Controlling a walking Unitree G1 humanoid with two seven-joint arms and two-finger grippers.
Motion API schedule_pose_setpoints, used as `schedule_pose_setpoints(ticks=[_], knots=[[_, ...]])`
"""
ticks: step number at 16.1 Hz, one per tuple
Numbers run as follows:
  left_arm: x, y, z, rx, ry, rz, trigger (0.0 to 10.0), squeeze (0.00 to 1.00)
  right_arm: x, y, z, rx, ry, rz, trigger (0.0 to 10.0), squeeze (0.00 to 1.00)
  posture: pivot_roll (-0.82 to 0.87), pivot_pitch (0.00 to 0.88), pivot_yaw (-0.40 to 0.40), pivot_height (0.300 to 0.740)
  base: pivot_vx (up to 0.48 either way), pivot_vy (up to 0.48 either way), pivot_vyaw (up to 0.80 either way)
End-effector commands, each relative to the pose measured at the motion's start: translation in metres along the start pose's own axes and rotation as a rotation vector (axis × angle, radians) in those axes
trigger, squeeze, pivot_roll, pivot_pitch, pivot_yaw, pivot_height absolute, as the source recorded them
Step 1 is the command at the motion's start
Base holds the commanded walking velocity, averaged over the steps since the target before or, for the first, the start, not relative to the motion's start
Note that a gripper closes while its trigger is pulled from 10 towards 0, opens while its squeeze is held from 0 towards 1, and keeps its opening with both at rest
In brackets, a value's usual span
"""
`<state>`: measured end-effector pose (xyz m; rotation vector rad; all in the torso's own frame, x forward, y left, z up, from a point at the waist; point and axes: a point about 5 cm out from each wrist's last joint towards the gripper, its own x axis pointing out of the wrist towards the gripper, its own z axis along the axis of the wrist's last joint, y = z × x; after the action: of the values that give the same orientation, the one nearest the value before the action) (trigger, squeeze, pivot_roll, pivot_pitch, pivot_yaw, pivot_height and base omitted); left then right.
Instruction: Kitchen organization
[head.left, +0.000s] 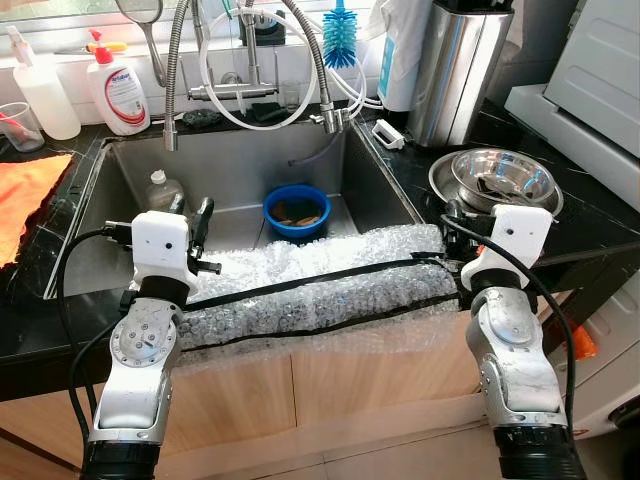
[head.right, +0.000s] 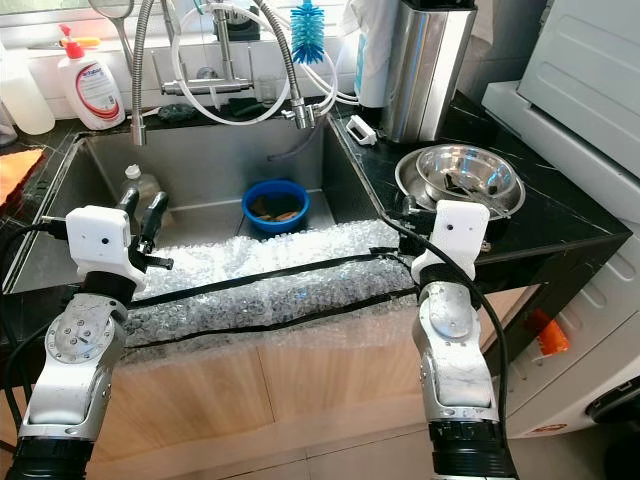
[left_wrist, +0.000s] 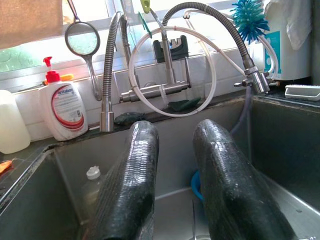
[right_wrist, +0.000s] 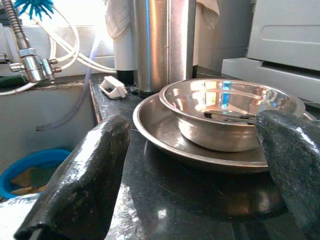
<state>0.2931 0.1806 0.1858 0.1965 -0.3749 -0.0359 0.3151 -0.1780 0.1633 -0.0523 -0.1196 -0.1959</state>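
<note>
A sheet of bubble wrap (head.left: 320, 285) with black tape strips lies across the front edge of the steel sink (head.left: 230, 160). My left gripper (head.left: 191, 207) stands open over the sink's left side, above the wrap, with nothing between its fingers (left_wrist: 135, 165). A blue bowl (head.left: 297, 210) holding scraps and a clear plastic bottle (head.left: 162, 190) sit in the sink beyond it. My right gripper (right_wrist: 195, 125) is open wide at the right end of the wrap. It faces a steel bowl (right_wrist: 225, 107) that rests in a steel plate (right_wrist: 150, 120) on the black counter.
A spring faucet (head.left: 178, 70) and white hoses hang over the sink. A soap bottle (head.left: 118, 90), a blue brush (head.left: 340, 40) and a tall steel canister (head.left: 455, 70) stand at the back. An orange cloth (head.left: 25, 190) lies on the left counter, and a white appliance (head.left: 590, 90) stands to the right.
</note>
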Motion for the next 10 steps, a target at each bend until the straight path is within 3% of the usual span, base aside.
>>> schedule_pose_setpoints(ticks=[1, 10], knots=[[-0.001, -0.002, -0.002, 0.007, 0.012, -0.002, 10.0, 0.0, 0.002, 0.003, 0.004, 0.018, -0.014, 0.011, 10.0, 0.0, 0.0, 0.0, -0.007, 0.74, 0.0, 0.0, 0.0], [-0.001, -0.003, -0.003, 0.004, 0.015, -0.007, 10.0, 0.0, 0.002, -0.005, -0.006, -0.022, 0.055, -0.038, 10.0, 0.0, -0.01, 0.0, -0.007, 0.74, 0.0, 0.0, 0.0]])
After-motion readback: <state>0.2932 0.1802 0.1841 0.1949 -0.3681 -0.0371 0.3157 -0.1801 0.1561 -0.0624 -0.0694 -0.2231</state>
